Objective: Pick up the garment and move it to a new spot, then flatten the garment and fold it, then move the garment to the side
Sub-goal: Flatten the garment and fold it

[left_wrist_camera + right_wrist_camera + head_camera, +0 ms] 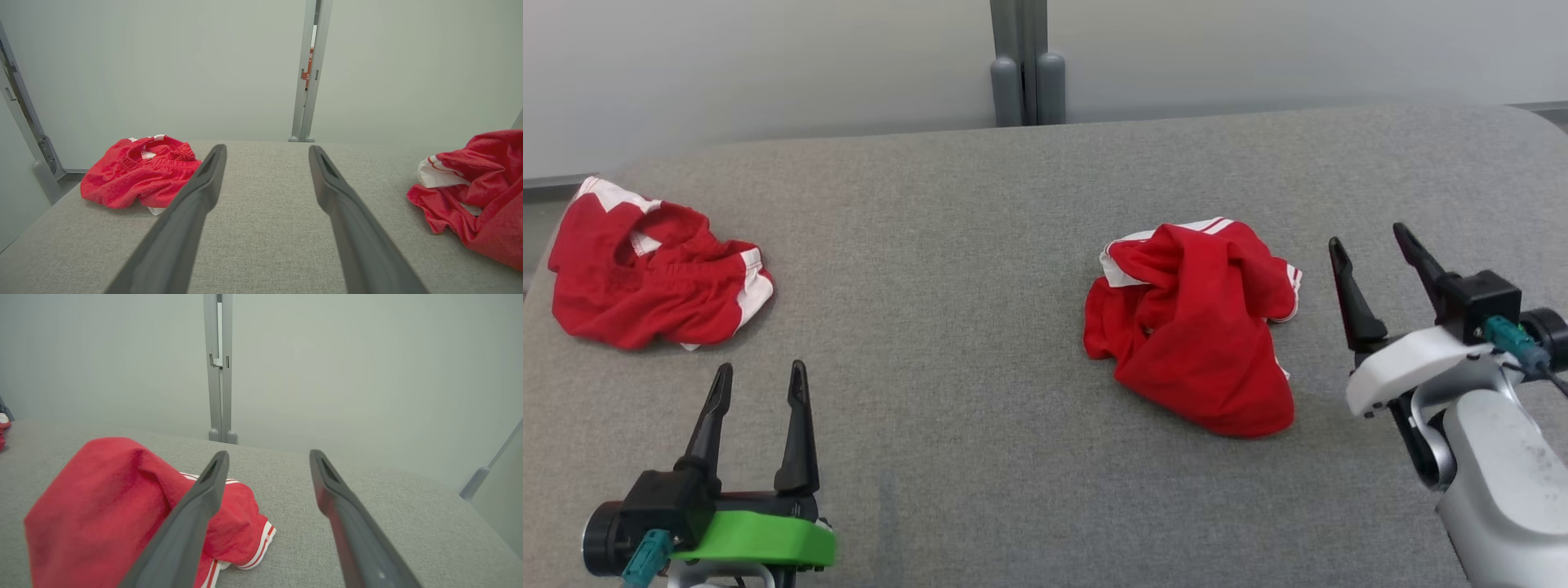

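Observation:
A crumpled red garment (pixel 1192 327) with white trim lies right of the middle of the grey padded table (pixel 980 245). My right gripper (pixel 1368 235) stands open just to its right, apart from it and holding nothing. In the right wrist view the gripper (pixel 268 453) is open and the garment (pixel 102 506) is heaped to the left, behind the left finger. A second crumpled red garment (pixel 645 278) lies at the table's far left. My left gripper (pixel 760 367) is open and empty, nearer the front than that heap. The left wrist view shows its gripper (pixel 267 148) between both garments (pixel 130 179) (pixel 482 196).
A grey post (pixel 1027 65) stands against the pale wall behind the table's back edge. The table's left edge runs close to the left garment, and its rounded right corner (pixel 1527 122) lies beyond my right gripper. Bare grey surface stretches between the two heaps.

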{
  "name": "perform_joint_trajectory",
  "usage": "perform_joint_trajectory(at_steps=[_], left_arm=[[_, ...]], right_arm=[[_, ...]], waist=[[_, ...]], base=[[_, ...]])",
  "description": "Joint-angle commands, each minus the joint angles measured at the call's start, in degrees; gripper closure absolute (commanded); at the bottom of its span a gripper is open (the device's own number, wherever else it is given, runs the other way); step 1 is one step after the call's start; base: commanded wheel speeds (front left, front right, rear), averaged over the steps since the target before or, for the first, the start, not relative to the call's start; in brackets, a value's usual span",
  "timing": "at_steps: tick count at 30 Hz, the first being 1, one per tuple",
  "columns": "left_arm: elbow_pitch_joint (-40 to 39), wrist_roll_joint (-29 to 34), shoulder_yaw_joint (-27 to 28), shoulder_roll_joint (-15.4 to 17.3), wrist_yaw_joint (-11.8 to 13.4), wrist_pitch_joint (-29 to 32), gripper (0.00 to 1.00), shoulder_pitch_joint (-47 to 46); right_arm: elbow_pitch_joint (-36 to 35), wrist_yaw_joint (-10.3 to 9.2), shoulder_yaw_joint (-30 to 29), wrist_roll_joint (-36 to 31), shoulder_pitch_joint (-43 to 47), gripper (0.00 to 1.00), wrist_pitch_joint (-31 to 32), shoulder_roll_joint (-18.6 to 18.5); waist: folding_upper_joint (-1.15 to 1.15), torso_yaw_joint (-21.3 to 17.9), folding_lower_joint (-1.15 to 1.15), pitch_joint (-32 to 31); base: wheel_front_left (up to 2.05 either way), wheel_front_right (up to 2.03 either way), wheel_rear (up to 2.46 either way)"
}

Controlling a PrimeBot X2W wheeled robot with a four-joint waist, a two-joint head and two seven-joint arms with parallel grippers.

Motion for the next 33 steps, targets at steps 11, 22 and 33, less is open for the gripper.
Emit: perform_joint_trajectory(at_steps=[11,22,33], left_arm=[[1.0,0.0,-2.7,-0.7,-0.2,0.0,0.0,-5.5],[1.7,-0.3,-4.3,-1.1,-0.2,0.0,0.0,-7.8],[2.4,-0.2,-4.0,-1.3,-0.2,0.0,0.0,-7.7]], right_arm=[[19.6,0.0,2.0,3.2,-13.9,0.0,-0.5,-4.9],[34.1,0.0,4.0,7.0,-17.3,0.0,-1.1,-4.8],[39.9,-0.01,8.2,12.5,-17.7,1.0,-0.9,-3.1]], waist=[[0.0,6.1,0.0,7.5],[0.0,9.5,0.0,10.4],[0.0,10.1,0.0,9.4]], base=[[0.0,0.0,0.0],[0.0,0.0,0.0],[0.0,0.0,0.0]])
